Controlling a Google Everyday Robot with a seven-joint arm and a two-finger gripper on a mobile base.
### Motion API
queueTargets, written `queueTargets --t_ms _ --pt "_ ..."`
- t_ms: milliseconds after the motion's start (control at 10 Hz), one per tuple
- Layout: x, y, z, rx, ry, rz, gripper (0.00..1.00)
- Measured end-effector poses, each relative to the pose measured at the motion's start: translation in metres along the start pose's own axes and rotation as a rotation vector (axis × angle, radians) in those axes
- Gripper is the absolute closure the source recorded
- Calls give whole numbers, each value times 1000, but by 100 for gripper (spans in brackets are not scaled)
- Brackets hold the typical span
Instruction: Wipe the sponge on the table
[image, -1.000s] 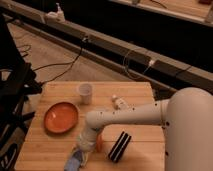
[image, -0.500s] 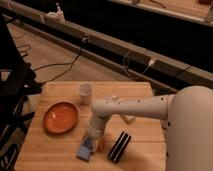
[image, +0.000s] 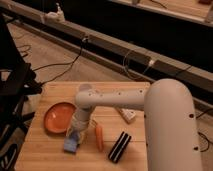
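A small light-blue sponge (image: 71, 145) lies flat on the light wooden table (image: 40, 155), toward the front left. My gripper (image: 76, 134) comes down onto the sponge's far edge at the end of the white arm (image: 115, 98), which reaches in from the right. An orange carrot (image: 99, 137) lies just right of the sponge.
An orange plate (image: 57, 116) sits left of the arm, close behind the sponge. A black ribbed block (image: 119, 147) lies at the front right of the carrot. A small white object (image: 127, 115) rests behind it. A white cup (image: 85, 87) peeks out behind the arm. Black equipment (image: 15, 90) stands left of the table.
The view has not shifted. The sponge and gripper have moved from the table's front edge up toward the plate over the last second.
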Motion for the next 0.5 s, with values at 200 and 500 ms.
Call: queueTargets --t_ms 200,500 --pt "-20 -20 19 17 -39 -44 100" --pt "-39 0 36 37 -77 6 100"
